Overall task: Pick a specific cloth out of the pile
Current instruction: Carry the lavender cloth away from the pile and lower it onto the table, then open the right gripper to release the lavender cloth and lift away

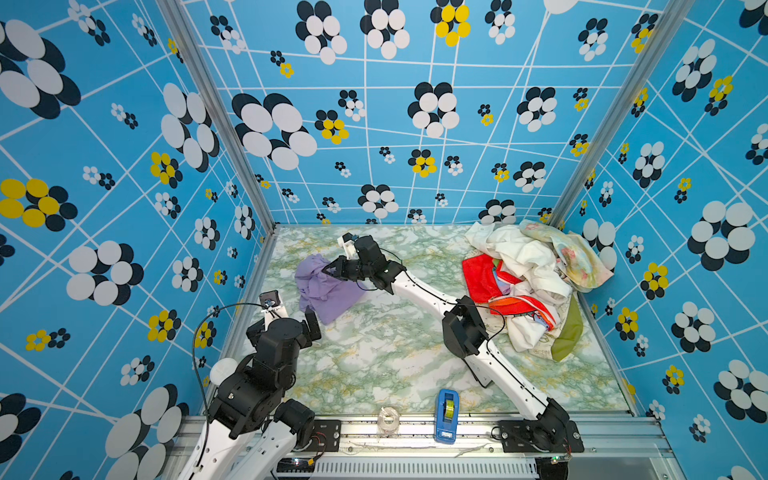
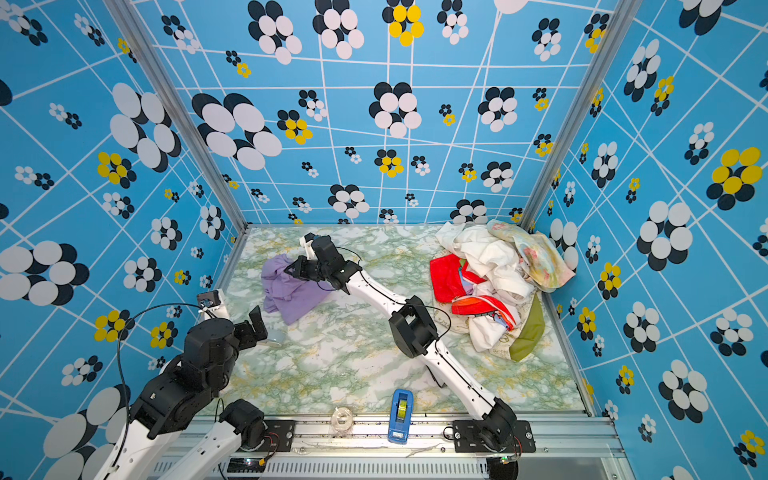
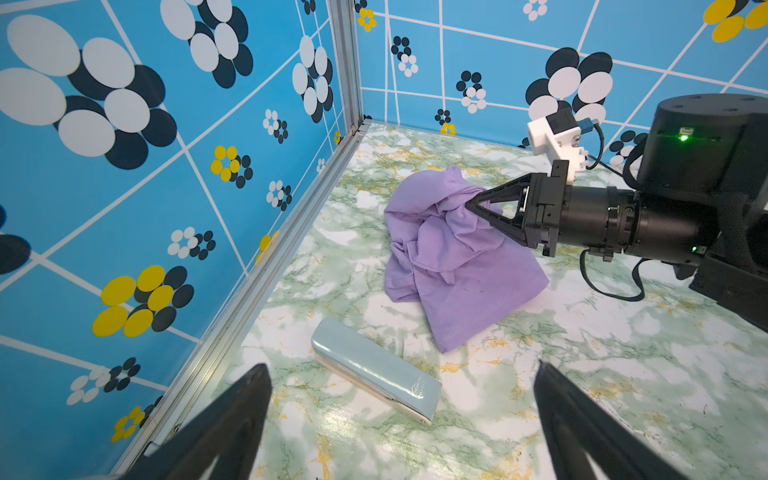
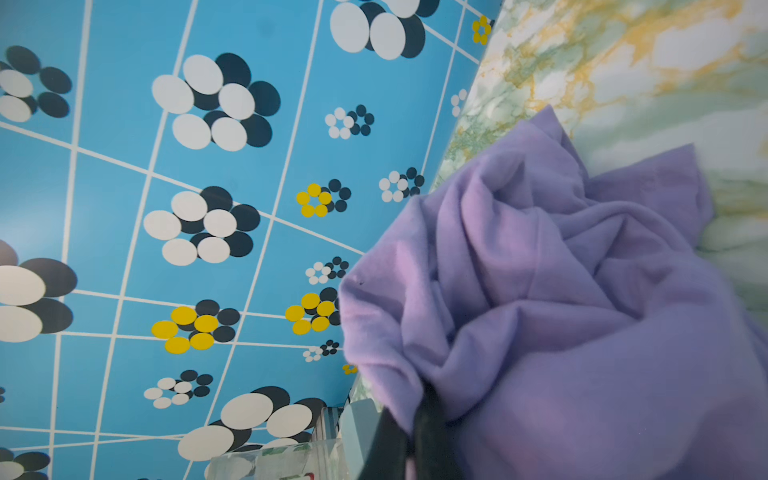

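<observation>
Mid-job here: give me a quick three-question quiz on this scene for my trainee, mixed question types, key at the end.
1. True or false: the right gripper is shut on the purple cloth.
2. In both top views, where does the pile lie? A, far right corner; B, near left corner; C, centre.
3. Fill in: the left gripper is ____ and holds nothing.

Key: 1 true; 2 A; 3 open.
</observation>
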Controlling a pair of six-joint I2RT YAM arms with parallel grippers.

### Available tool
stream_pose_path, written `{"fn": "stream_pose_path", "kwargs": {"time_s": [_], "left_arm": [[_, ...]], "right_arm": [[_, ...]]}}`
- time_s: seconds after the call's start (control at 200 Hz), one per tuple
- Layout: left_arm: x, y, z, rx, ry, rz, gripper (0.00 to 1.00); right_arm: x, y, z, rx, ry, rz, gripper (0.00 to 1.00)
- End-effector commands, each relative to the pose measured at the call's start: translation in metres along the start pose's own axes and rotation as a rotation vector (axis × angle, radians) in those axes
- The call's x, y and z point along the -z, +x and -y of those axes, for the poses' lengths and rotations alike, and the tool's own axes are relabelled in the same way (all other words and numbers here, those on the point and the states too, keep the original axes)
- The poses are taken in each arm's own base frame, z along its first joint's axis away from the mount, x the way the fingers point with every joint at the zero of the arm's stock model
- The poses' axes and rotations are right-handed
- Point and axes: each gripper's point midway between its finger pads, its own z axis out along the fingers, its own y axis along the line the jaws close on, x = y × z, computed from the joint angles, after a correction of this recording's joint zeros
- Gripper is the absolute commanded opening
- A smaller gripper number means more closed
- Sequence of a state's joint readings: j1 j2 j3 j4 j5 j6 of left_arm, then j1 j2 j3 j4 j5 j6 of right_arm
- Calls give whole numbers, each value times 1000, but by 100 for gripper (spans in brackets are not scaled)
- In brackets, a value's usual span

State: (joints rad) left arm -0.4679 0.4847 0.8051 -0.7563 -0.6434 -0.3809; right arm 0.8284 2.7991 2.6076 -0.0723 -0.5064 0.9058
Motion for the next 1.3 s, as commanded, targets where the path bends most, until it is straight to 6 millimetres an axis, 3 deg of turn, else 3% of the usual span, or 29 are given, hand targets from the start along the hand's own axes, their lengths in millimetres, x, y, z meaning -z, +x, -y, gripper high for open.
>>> {"fn": "stream_pose_path", "kwargs": {"time_s": [0.0,0.21,0.33,0.415,0.705,0.84,0.925,1.294], "left_arm": [[-1,3,2,-17,12,-2,100],[0,2,5,-11,25,-7,100],[0,3,5,-7,30,-13,100],[1,3,5,-2,32,-17,100],[4,2,5,21,43,-20,99],[6,1,5,23,44,-20,99],[7,0,3,26,42,-17,99],[10,-9,4,22,53,10,99]], "right_arm": [[-6,23,26,-31,65,-60,14],[-10,40,44,-56,112,-102,40],[-10,44,52,-54,138,-114,47],[-8,43,47,-45,130,-117,50],[12,21,-26,57,-27,-116,65],[23,10,-57,91,-111,-86,79],[29,4,-74,115,-153,-66,95],[64,-12,-125,233,-185,-36,99]]}}
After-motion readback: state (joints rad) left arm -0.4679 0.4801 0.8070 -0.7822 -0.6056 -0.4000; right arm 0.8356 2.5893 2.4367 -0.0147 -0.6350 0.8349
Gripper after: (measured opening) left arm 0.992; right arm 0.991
